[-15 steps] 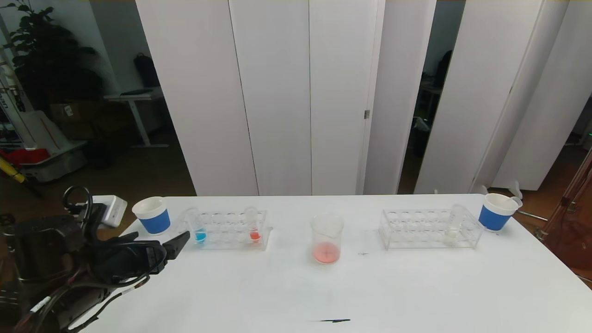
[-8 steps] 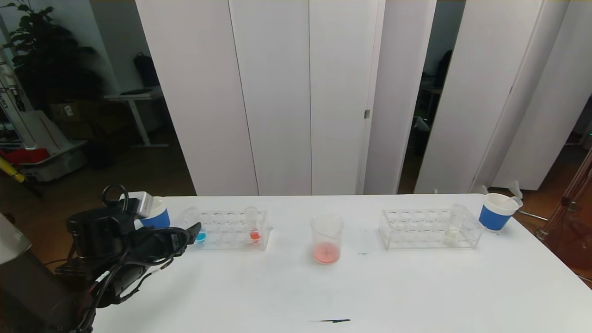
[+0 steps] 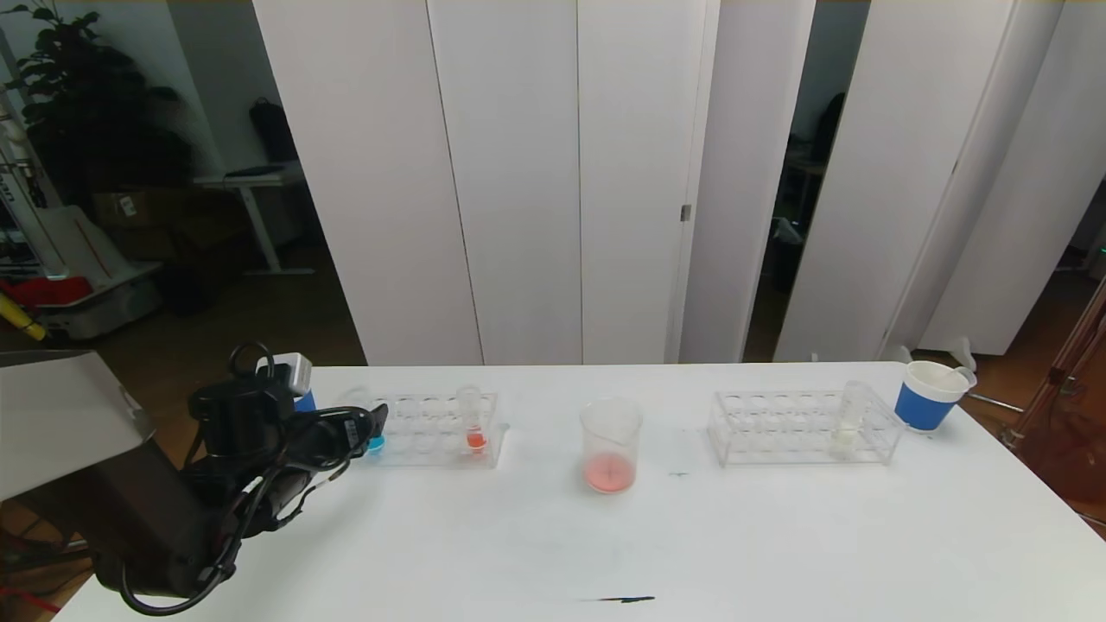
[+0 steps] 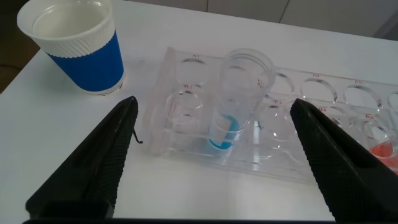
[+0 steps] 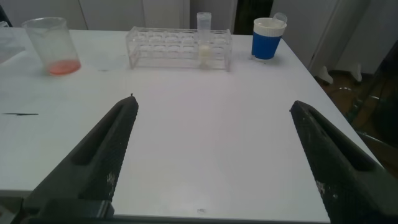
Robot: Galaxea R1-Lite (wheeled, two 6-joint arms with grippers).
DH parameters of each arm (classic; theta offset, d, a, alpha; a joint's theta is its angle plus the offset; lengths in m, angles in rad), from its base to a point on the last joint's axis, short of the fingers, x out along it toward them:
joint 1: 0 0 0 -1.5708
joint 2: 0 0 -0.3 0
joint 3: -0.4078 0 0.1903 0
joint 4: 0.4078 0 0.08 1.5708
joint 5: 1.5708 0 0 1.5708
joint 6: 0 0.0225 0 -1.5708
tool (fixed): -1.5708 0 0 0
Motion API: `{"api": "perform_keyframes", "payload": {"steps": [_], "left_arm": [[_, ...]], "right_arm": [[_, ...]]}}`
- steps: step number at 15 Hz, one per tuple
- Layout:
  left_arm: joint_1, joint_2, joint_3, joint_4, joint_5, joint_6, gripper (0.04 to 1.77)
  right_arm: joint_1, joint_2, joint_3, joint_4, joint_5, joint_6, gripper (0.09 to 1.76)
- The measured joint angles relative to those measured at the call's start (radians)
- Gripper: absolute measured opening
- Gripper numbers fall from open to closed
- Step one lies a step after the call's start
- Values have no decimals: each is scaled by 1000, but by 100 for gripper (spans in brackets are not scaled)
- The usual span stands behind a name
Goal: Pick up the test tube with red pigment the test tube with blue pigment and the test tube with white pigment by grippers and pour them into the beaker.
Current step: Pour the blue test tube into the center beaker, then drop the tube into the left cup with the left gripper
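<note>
The test tube with blue pigment (image 4: 239, 93) stands at the near end of the left clear rack (image 3: 432, 428). My left gripper (image 4: 214, 101) is open, its fingers wide on either side of that tube and short of touching it. In the head view the left gripper (image 3: 376, 423) covers most of the blue tube. The test tube with red pigment (image 3: 471, 423) stands further along the same rack. The test tube with white pigment (image 3: 851, 419) sits in the right rack (image 3: 799, 423). The beaker (image 3: 611, 445) holds a little red liquid. My right gripper (image 5: 212, 102) hangs open over bare table.
A blue-banded paper cup (image 4: 78, 43) stands just beside the left rack. Another such cup (image 3: 926, 395) is at the far right corner. A small black mark (image 3: 626, 598) lies near the table's front edge. White panels stand behind the table.
My left arm has swung forward and to the right, bringing its open gripper from the table's left edge up to the blue tube. Nothing else has moved.
</note>
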Motion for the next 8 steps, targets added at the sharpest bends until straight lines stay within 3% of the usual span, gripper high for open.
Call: {"api": "perform_keyframes", "payload": {"steps": [8], "left_arm": [[2, 111, -56, -92, 46, 14, 175]], "right_arm": [[0, 0, 0, 0, 0, 0, 175]]}}
